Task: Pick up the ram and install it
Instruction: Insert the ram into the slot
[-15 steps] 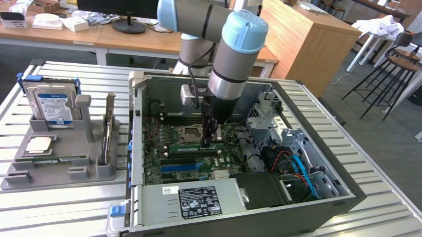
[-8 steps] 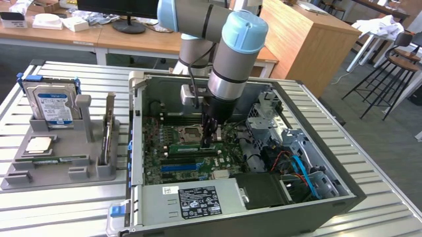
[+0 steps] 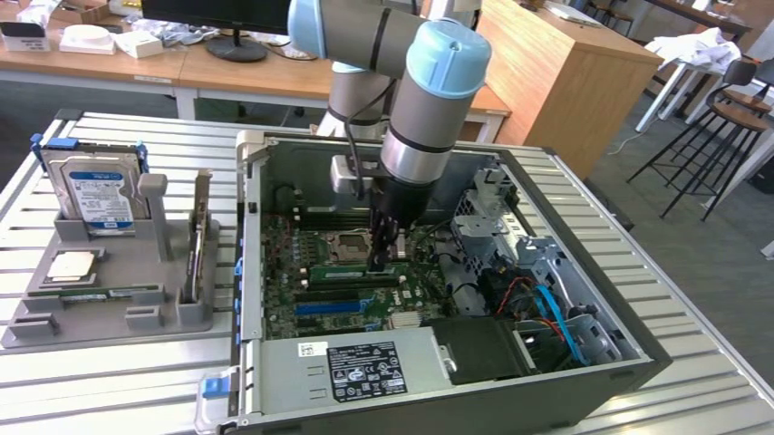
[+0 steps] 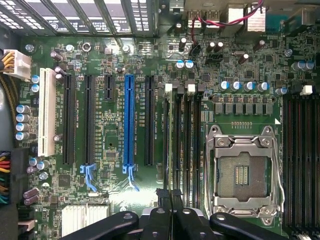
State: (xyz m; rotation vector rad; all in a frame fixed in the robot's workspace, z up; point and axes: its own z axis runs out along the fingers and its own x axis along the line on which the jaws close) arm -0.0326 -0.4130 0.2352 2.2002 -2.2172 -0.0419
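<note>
The ram (image 3: 344,272), a slim green stick, stands on edge along the black memory slots (image 4: 181,140) of the motherboard (image 3: 317,313) inside the open computer case. My gripper (image 3: 384,263) reaches straight down into the case and meets the stick's end towards the exterior view's right. In the wrist view the two black fingertips (image 4: 163,196) of the gripper (image 4: 170,194) sit close together at the end of the slots, with the thin edge of the stick running in between them. They pinch the stick by its top edge.
A grey tray (image 3: 109,317) at the exterior view's left holds a hard drive (image 3: 100,192), an upright brownish card (image 3: 198,237) and a second green stick (image 3: 91,292). The CPU socket (image 4: 242,172) lies beside the slots. The power supply (image 3: 362,362) and cables (image 3: 550,308) crowd the case.
</note>
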